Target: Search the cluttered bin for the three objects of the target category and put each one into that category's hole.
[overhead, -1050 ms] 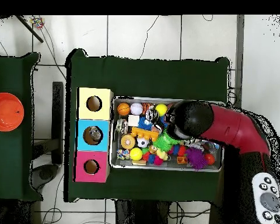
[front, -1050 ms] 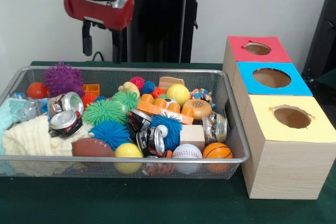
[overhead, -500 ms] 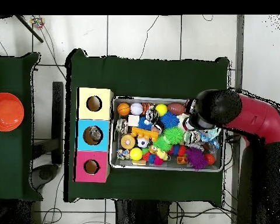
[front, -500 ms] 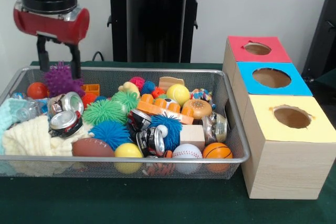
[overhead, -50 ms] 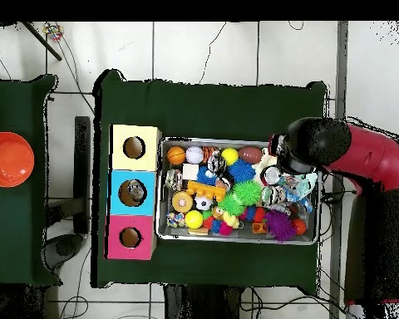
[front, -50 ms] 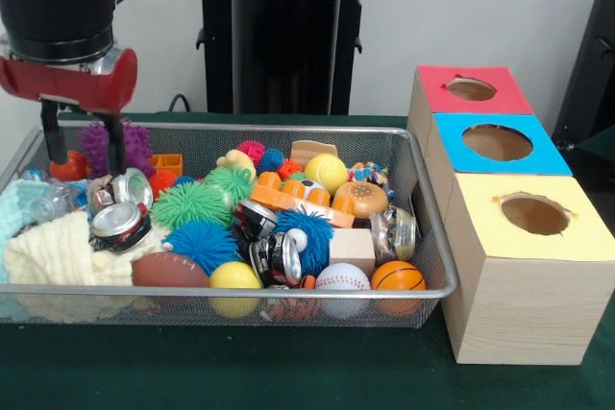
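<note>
A: Where was the gripper (front, -50 ms: 82, 146)?

B: Over the end of the wire bin (front, -50 ms: 423, 189) farthest from the boxes. Its 2 fingers (front, -50 ms: 115, 146) hung apart, holding nothing, with the purple spiky ball (front, -50 ms: 135, 146) just behind them.

A: And what lay beneath?

B: 2 crushed cans (front, -50 ms: 120, 223), just beside a cream cloth (front, -50 ms: 53, 252).

A: The rest of the bin?

B: More clutter: green (front, -50 ms: 190, 204) and blue spiky balls (front, -50 ms: 202, 242), a football (front, -50 ms: 168, 269), a baseball (front, -50 ms: 341, 278), a basketball (front, -50 ms: 398, 276), a wooden block (front, -50 ms: 352, 248).

A: The holes?

B: 3 boxes stood in a row just beside the bin: red (front, -50 ms: 471, 91), blue (front, -50 ms: 497, 143), yellow (front, -50 ms: 533, 215). In the overhead view, something sat inside the blue hole (overhead, -50 ms: 134, 192); I could not tell what.
</note>
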Available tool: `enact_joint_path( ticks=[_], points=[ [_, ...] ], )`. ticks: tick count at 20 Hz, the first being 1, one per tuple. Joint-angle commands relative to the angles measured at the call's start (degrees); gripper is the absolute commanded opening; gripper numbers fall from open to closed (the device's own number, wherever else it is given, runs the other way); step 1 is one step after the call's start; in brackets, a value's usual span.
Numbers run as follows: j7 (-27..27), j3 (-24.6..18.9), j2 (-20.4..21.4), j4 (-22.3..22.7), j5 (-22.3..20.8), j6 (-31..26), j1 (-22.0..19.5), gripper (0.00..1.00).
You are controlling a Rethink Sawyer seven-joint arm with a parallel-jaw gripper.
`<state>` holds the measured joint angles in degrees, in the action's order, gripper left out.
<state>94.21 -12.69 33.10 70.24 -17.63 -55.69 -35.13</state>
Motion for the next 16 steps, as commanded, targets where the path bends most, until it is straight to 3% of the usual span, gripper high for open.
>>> enact_joint_path(
  ticks=[1,8,16],
  points=[
    [-19.6,-6.7,-4.1,-3.9,-3.9,-6.4,-2.2,1.00],
    [-18.8,-7.9,-4.0,-2.6,-5.1,-4.5,-3.3,1.00],
    [-22.4,-8.0,-3.8,-5.3,-8.6,-8.0,-4.9,1.00]
  ],
)
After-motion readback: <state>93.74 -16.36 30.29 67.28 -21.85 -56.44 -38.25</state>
